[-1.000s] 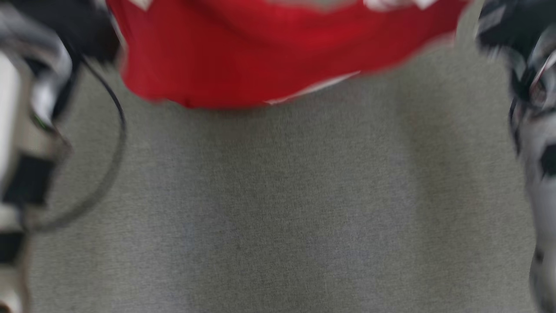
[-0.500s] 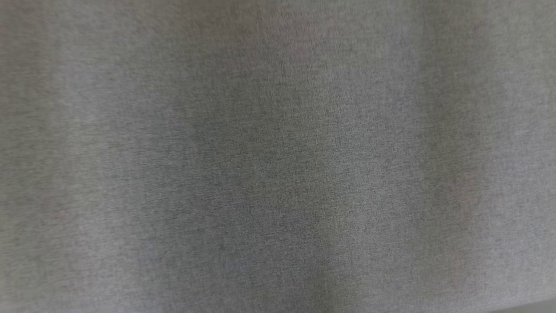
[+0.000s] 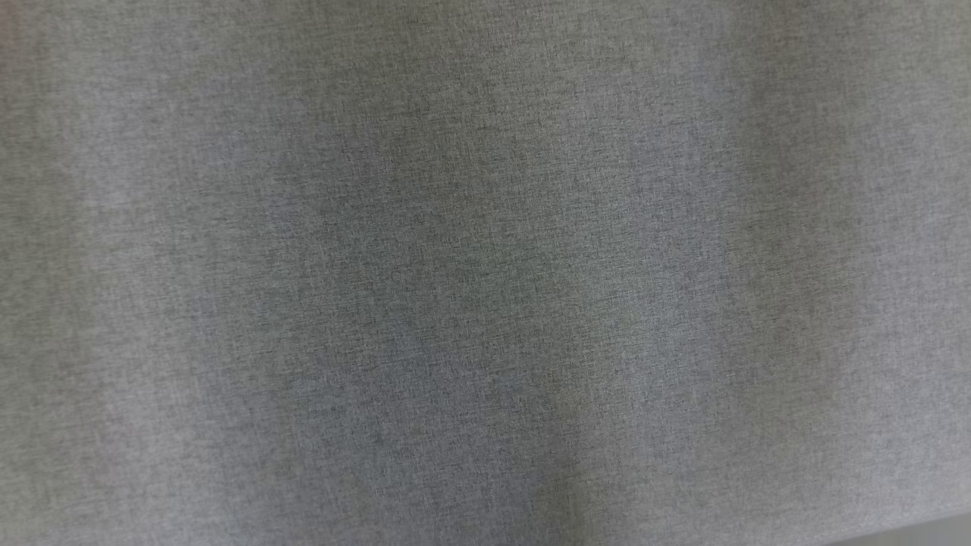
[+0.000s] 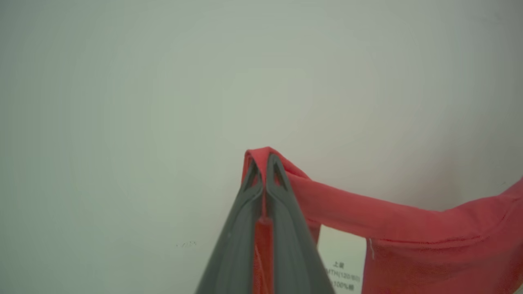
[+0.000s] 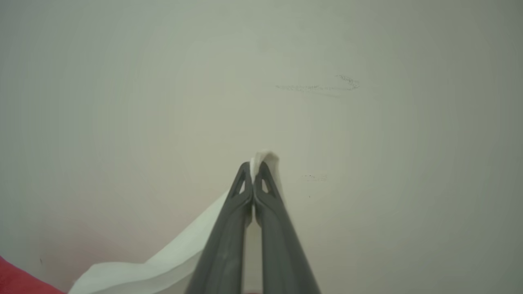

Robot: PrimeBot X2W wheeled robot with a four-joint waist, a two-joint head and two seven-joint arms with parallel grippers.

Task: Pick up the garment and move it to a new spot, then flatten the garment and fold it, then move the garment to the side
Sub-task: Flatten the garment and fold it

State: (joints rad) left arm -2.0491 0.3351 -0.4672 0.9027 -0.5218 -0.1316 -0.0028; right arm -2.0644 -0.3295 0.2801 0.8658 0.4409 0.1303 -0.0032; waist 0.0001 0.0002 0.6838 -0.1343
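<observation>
Grey woven-cloth worktop (image 3: 485,273), head view: bare weave with soft shadow bands. I judge this is where I must lay the load.

Left wrist view: my left hand (image 4: 264,161) is clenched, fingers (image 4: 282,212) pressed together on a fold of the red soft-cloth garment (image 4: 408,228). The fold wraps over the fingertips. From there the cloth runs off to the lower right in a slack band, and a white printed care label (image 4: 343,265) hangs under it. A pale plain surface (image 4: 122,102) lies behind, so the garment is off the worktop here.

Right wrist view: my right hand (image 5: 254,167) is likewise pinched tight, on a strip of white cloth (image 5: 163,261) that trails to the lower left towards a red corner (image 5: 16,283). I take it for the garment's trim, but cannot confirm this.

Judgement: carry step, garment strung between both hands. To do it well:
- hold the hands level and spread until the top edge goes taut
- lower so the hanging hem touches first
- draw back while descending so the cloth lays out flat
- release only once it rests
</observation>
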